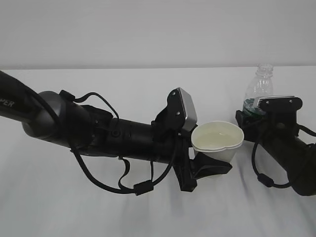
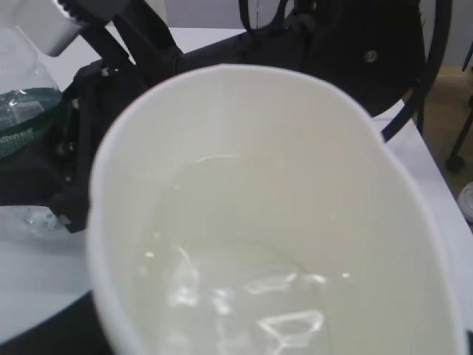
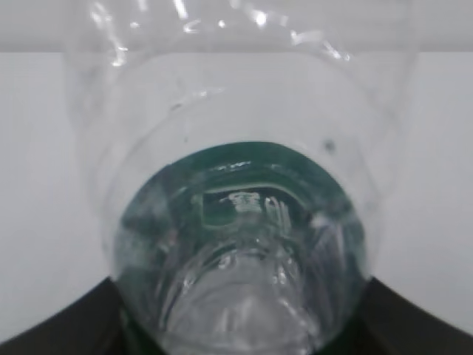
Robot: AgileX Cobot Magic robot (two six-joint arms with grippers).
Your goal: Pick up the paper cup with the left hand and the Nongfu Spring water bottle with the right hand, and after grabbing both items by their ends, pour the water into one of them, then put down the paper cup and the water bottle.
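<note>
The white paper cup stands upright at the middle of the exterior view, its rim pressed slightly out of round. My left gripper is shut on its lower part from the left. Clear water lies in the cup's bottom. To the right, the Nongfu Spring water bottle stands upright and capless, and my right gripper is part open around its green-labelled lower half. The bottle's base is hidden behind that gripper. In the right wrist view the bottle fills the picture between the dark jaws. The left wrist view shows the bottle just left of the cup.
A white table runs under both arms, with a pale wall behind it. The left arm's black cables loop below its forearm. A table edge and floor show at the right of the left wrist view.
</note>
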